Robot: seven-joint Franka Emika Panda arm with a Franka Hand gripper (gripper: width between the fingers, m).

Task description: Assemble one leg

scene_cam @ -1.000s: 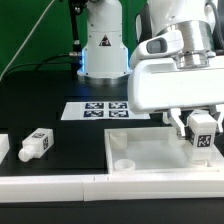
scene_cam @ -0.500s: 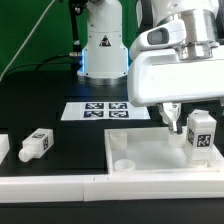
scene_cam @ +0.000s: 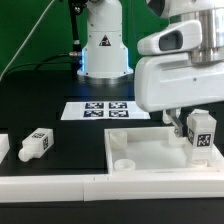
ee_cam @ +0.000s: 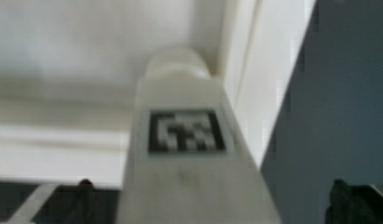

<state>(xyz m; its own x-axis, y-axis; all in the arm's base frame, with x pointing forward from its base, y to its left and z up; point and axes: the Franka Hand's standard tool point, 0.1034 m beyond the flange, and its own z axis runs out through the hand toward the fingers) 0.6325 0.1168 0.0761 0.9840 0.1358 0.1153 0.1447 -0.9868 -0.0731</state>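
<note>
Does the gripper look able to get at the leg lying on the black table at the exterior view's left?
Probably yes. The lying leg rests on the table with nothing over it, and the gripper is open and empty. It hangs around the upright leg, so it should rise first.

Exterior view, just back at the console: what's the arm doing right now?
The Panda arm's end effector is open around a leg, not gripping it. That leg stands upright on the white square top, toward the exterior view's right. Whether it is fully seated in a corner hole cannot be told. A second leg lies loose on the table at the exterior view's left, untouched.
</note>
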